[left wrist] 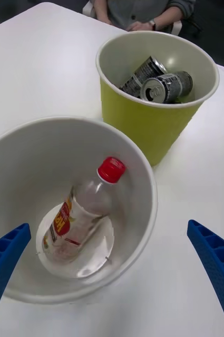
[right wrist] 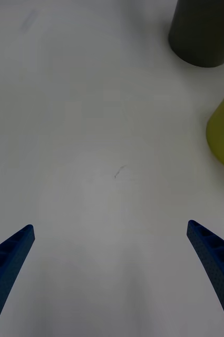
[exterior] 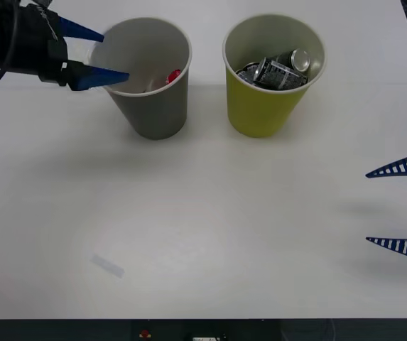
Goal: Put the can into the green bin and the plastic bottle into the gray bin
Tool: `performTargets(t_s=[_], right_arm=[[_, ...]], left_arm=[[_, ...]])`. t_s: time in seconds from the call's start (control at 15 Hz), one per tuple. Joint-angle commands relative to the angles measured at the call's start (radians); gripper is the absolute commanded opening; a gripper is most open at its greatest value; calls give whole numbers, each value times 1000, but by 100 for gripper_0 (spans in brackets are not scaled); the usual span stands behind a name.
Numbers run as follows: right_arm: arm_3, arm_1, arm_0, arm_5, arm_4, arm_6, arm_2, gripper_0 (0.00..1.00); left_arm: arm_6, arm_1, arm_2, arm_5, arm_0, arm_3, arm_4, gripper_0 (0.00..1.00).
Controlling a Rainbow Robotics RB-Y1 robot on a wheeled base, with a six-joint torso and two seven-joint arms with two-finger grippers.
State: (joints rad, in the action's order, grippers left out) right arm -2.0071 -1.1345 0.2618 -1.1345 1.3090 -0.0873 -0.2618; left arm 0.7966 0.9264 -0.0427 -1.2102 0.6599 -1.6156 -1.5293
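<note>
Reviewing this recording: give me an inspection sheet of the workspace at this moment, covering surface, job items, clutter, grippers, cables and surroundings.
Surface: white table, with a faint scuff mark.
Job's things: plastic bottle leans inside the gray bin, red cap up; cans lie inside the green bin. Bins stand upright, side by side, apart.
Clutter: small pale strip lies on the table near the front edge.
Grippers: left gripper open at the gray bin's rim, holding nothing; right gripper open over bare table on the right, holding nothing.
Cables: dark cable runs along the left arm.
Surroundings: a seated person's hands rest at the far table edge.
</note>
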Motion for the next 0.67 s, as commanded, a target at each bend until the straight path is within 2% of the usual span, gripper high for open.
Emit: performTargets(t_s=[0.07,0.4,0.67], right_arm=[[0,0,0,0,0,0,0,100],[0,0,0,0,0,0,0,100],[0,0,0,0,0,0,0,100]], left_arm=[[-100,46,53,0,-106,-52,74,100],[-266,144,141,0,-313,-135,207,100],[-398,186,207,0,-459,-179,285,100]])
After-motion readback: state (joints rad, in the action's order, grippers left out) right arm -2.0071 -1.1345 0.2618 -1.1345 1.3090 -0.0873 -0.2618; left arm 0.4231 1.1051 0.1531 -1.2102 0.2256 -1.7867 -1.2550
